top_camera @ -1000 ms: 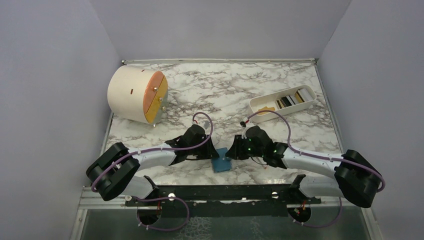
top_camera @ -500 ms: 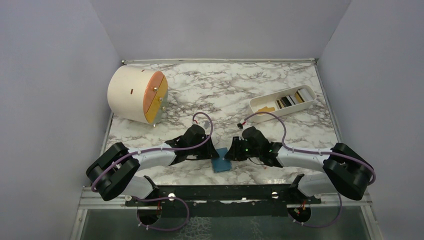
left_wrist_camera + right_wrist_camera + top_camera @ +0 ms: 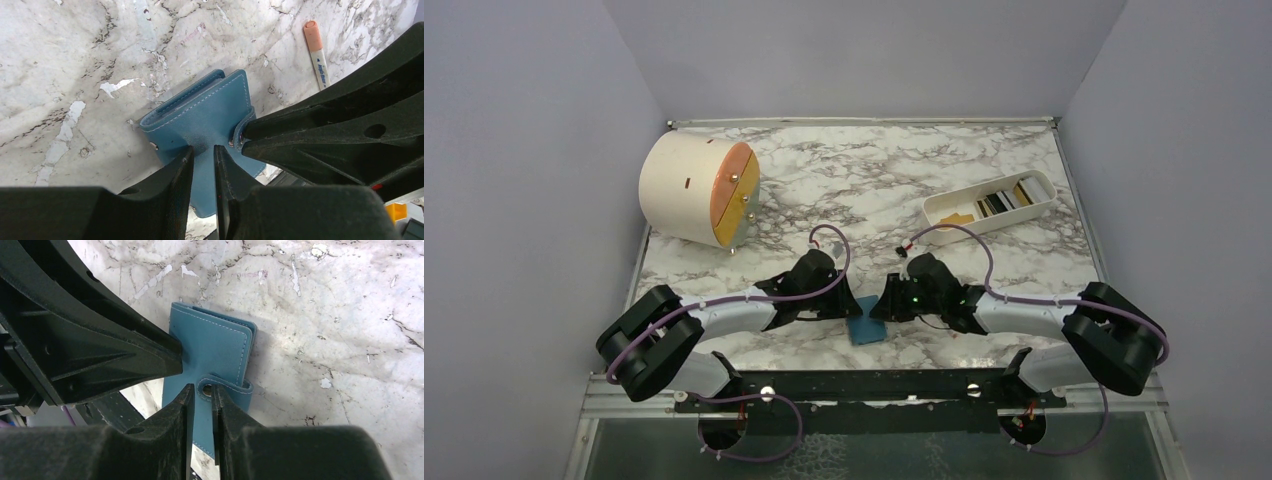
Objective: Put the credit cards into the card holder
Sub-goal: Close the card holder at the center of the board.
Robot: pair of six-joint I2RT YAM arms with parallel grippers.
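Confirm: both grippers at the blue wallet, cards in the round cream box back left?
Wrong on the cards: they lie in the white tray at the back right, not the round cream box, as the top view shows. Both the left gripper and the right gripper are at the blue wallet.

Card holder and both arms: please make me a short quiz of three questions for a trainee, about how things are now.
1. True or false: the card holder lies inside the white tray.
2. Which part of it do the fingers of the right gripper reach? A) the snap tab B) a loose card C) the far corner
3. Where are the credit cards now?
Key: 1 false, it lies on the table, between the left gripper and the right one; 2 A; 3 in the white tray, at the far right.
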